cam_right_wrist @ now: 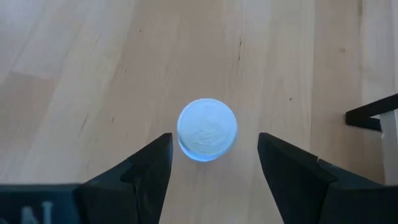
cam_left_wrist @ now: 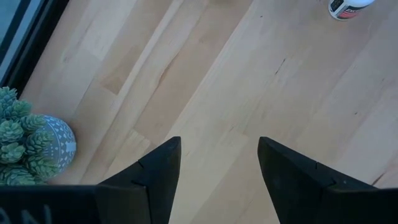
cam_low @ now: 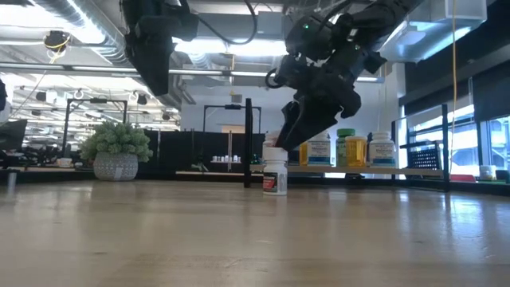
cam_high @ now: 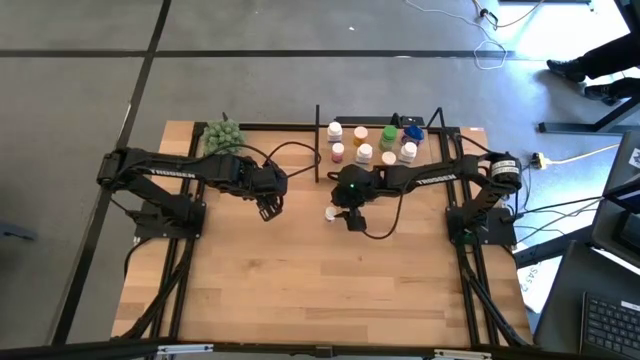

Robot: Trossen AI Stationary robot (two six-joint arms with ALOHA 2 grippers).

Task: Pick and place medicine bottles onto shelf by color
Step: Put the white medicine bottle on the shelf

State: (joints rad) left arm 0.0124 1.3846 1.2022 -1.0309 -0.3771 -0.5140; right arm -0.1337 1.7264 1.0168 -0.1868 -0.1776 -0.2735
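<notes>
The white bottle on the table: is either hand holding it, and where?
No. The right hand hangs open above the white bottle, fingers apart from its cap. The left hand is open and empty too.

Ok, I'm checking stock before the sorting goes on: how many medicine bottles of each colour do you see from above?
White bottles: 4
Orange bottles: 2
Green bottle: 1
Blue bottle: 1
Pink-red bottle: 1
Total: 9, as far as the high view lets me tell.
</notes>
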